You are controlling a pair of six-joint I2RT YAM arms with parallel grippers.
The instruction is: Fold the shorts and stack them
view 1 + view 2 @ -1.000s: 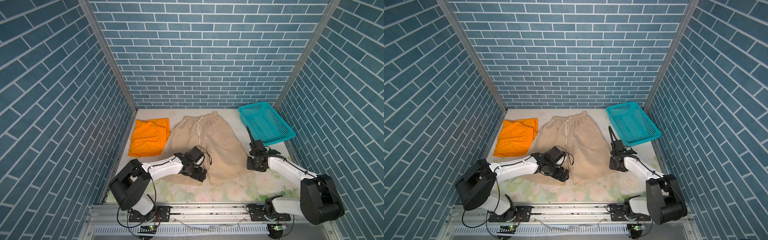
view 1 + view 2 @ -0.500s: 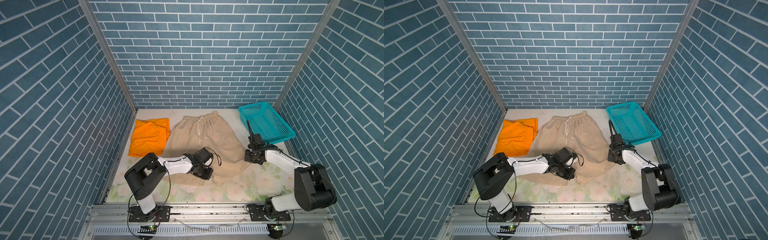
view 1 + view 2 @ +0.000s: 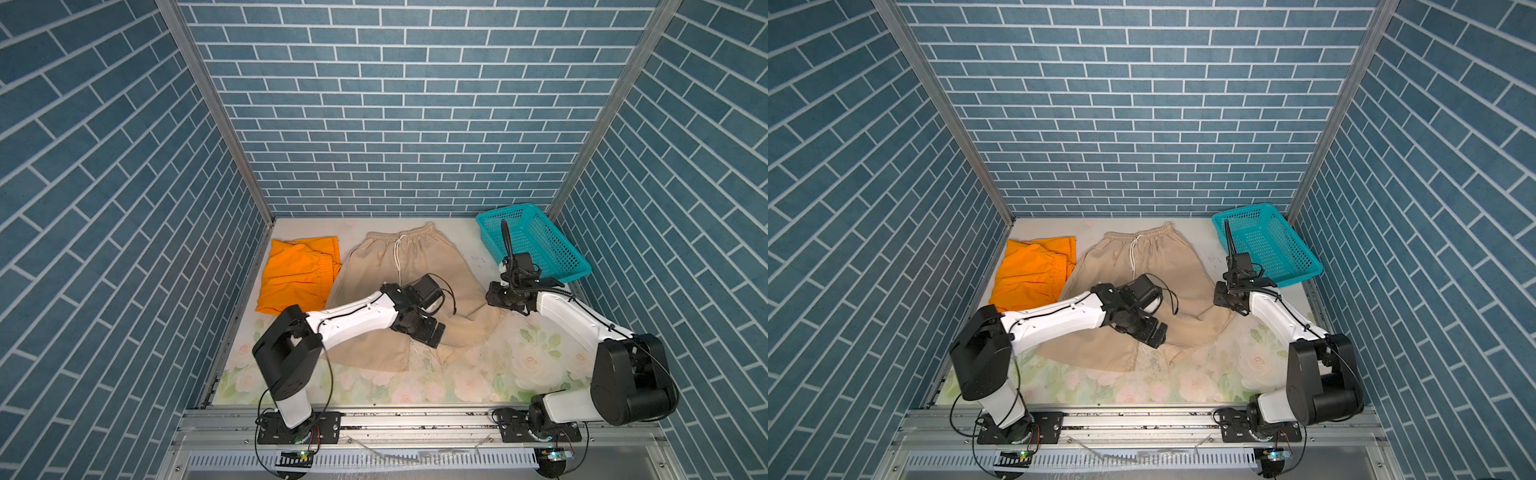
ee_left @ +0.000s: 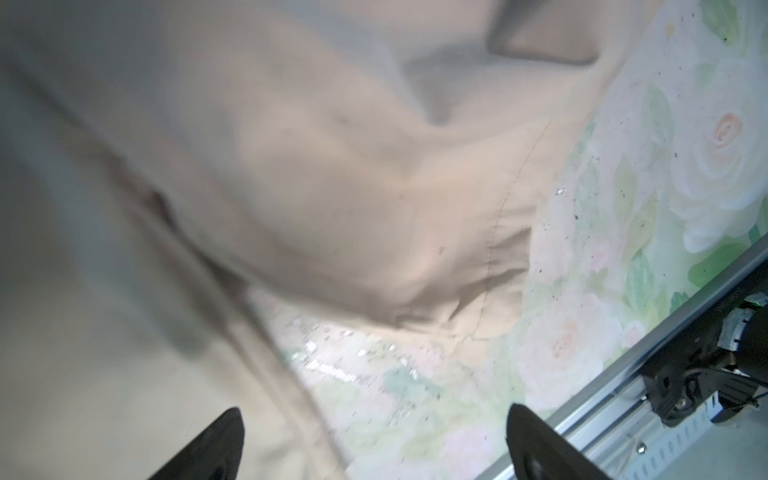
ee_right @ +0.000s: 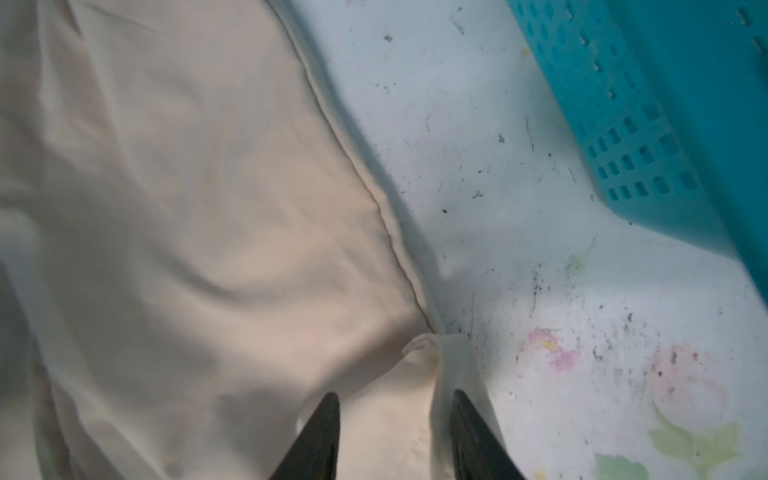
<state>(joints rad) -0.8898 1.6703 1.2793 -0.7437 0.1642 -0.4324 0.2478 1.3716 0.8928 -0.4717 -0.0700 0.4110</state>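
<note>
Shorts of two colours were laid out on the counter [image 3: 478, 374], as both top views showed. The orange shorts [image 3: 297, 274] were placed along the left edge, toward the far left corner, loosely doubled over, with the gathered waistband showing across the middle. Just beside them, in the middle of the counter, the beige shorts [image 3: 415, 262] were spread out, with the waistband and white drawstring turned to the far edge and the legs to the near edge. The left leg was laid flat, while the right leg was rumpled near its hem.

The left pincer [image 3: 427, 331] was held low over the beige shorts where the two legs part. In the left wrist view its fingers [image 4: 224, 440] were seen spread wide with nothing between them.

The right pincer [image 3: 509, 301] was held at the right side seam of the beige shorts. In the right wrist view its fingers [image 5: 324, 428] were seen parted, with a raised fold of the cloth edge lying against one of them and not pinched.

The teal basket [image 3: 507, 210] was set in the far right corner, apart from both pairs.
</note>
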